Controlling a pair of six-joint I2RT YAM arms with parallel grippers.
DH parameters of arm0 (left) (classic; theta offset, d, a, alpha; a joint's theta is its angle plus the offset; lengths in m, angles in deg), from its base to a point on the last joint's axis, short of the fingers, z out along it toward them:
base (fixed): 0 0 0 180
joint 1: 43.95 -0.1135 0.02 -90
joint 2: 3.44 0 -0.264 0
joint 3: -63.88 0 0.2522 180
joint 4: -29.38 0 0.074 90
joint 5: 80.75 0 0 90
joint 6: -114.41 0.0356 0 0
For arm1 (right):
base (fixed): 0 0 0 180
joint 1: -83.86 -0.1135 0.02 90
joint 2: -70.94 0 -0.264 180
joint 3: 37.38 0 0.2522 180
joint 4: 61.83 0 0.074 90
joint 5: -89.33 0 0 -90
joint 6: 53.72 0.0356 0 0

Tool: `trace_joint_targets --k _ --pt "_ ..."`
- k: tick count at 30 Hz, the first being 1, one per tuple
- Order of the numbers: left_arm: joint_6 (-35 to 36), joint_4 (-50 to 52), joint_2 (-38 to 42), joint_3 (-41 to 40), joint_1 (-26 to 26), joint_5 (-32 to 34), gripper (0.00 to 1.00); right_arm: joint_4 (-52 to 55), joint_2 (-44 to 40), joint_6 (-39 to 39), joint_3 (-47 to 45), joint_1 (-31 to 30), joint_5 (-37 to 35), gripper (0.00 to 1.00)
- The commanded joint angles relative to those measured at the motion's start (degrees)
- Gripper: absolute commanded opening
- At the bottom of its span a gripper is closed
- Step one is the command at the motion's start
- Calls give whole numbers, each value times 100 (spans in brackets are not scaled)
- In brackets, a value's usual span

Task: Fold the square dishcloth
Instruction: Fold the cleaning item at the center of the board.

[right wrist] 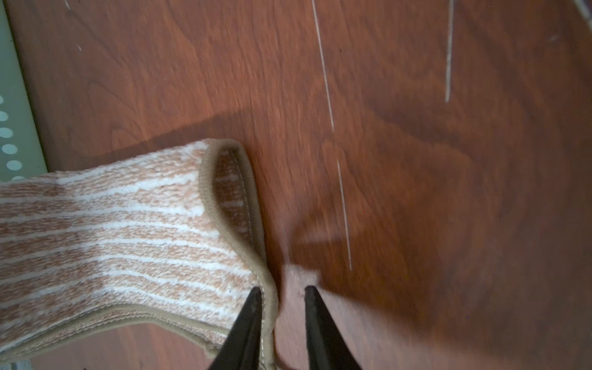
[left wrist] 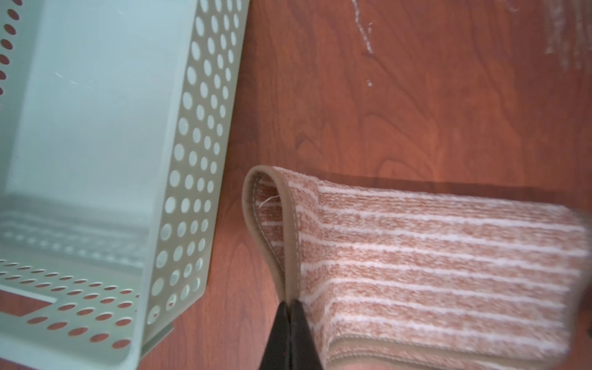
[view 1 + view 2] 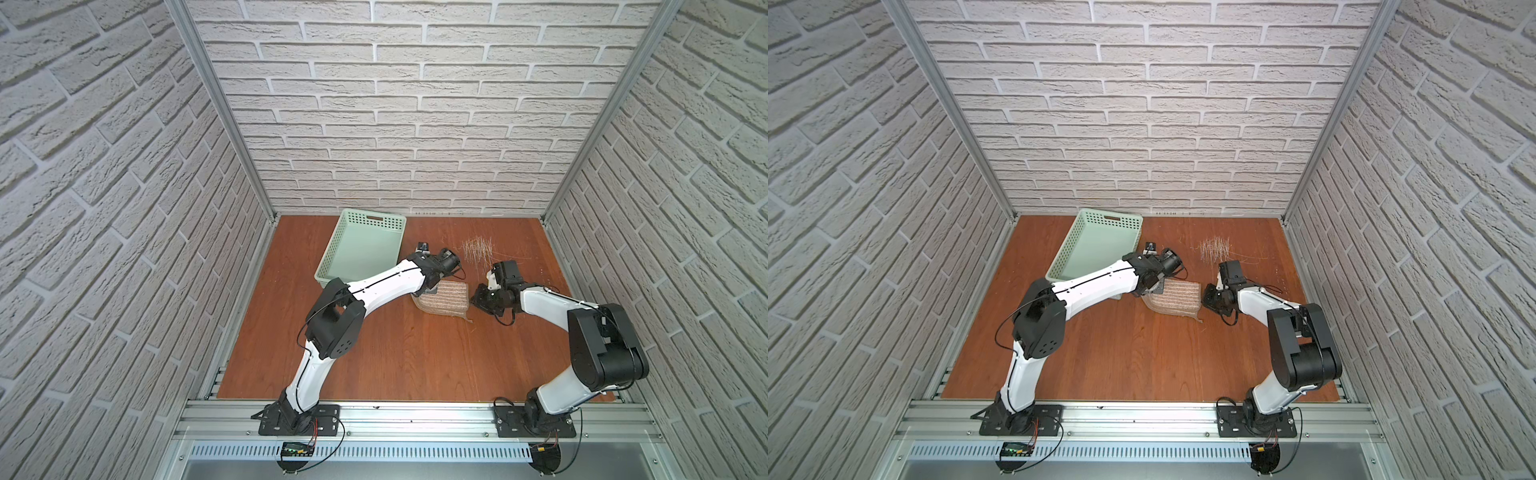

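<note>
While the left gripper point(image 2: 290, 304) is clamped on the brown hem of the dishcloth point(image 3: 444, 298), the right gripper point(image 1: 282, 292) has its jaws parted, the opposite hem loose between them. The dishcloth lies doubled over on the wooden table point(image 3: 395, 361), near the green basket point(image 3: 374, 220).

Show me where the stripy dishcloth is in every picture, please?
In a top view: the dishcloth sits a little right of and below the picture's centre.
In a top view: the dishcloth sits just below the centre.
Left wrist: the dishcloth fills the lower right.
Right wrist: the dishcloth fills the lower left.
Shared landmark: the mint-green basket, near the dishcloth.
</note>
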Motion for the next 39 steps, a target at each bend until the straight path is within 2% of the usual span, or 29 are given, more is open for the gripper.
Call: trace_joint_targets --k 1,13,19,39 --pt "282 0 -258 344 82 -518 0 -179 105 73 34 11 87 24" --pt "624 -147 -663 870 84 -1535 0 -296 200 169 -7 18 174 15" --pt "706 -156 -875 1075 85 -1949 0 -321 180 202 -66 15 205 14" --pt "500 -345 -1324 1403 54 -2436 0 -440 176 299 -148 20 285 12"
